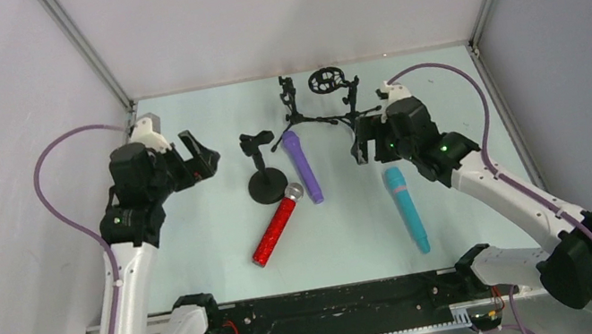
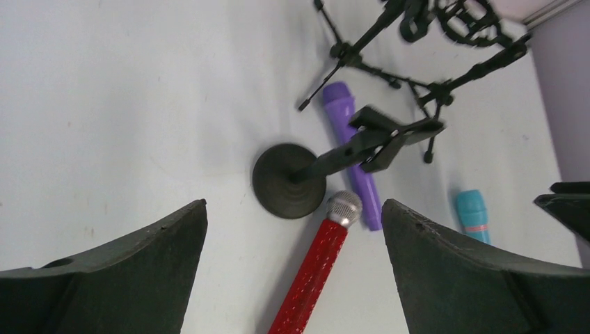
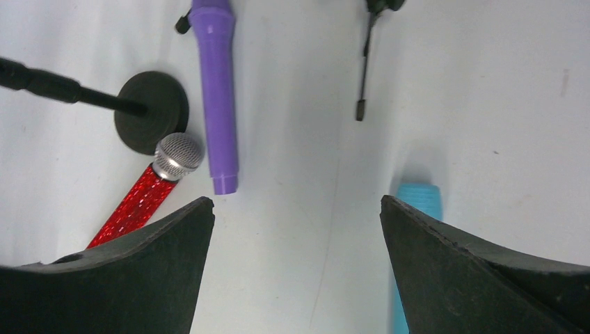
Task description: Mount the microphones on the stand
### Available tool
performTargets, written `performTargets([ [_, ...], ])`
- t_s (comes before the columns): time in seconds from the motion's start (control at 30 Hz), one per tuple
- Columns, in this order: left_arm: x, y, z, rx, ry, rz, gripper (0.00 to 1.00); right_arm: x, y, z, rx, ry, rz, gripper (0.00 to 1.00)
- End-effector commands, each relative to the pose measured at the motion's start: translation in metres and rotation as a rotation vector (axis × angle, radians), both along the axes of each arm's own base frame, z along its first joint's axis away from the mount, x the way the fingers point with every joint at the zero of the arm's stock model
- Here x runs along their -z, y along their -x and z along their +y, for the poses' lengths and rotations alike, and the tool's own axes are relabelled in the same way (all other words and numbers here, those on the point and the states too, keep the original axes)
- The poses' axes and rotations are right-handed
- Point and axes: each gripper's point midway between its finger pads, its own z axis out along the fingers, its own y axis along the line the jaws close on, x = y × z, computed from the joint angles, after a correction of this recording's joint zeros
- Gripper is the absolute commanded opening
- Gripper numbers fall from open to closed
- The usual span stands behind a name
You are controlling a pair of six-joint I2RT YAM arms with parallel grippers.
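Three microphones lie flat on the pale table. The glittery red one (image 1: 276, 229) rests its silver mesh head against the round-base stand (image 1: 266, 186). Right beside it lies the purple one (image 1: 302, 166), and the teal one (image 1: 405, 208) is further right. My left gripper (image 1: 205, 159) hovers open to the left of the stand, holding nothing; in its wrist view the red microphone (image 2: 313, 271) lies below the gap between the fingers. My right gripper (image 1: 358, 143) is open and empty, above the table between the purple microphone (image 3: 219, 97) and the teal microphone (image 3: 419, 198).
The round-base stand carries an empty black clip (image 2: 386, 136) on its tilted arm. Two black tripod stands (image 1: 293, 108) (image 1: 345, 104) stand at the back of the table, one with a ring-shaped mount (image 1: 322, 81). Grey walls close in the table on three sides.
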Motion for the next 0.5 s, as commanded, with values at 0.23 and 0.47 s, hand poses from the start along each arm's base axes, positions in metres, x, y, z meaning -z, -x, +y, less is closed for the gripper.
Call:
performTargets([
  [0.23, -0.099, -0.025, -0.007, 0.028, 0.042, -0.203, 0.98, -0.009, -0.006, -0.026, 0.034, 0.015, -0.054, 0.93],
  [0.47, -0.136, -0.035, -0.007, 0.012, 0.062, -0.278, 0.98, -0.03, -0.021, -0.024, 0.013, -0.001, -0.152, 0.93],
])
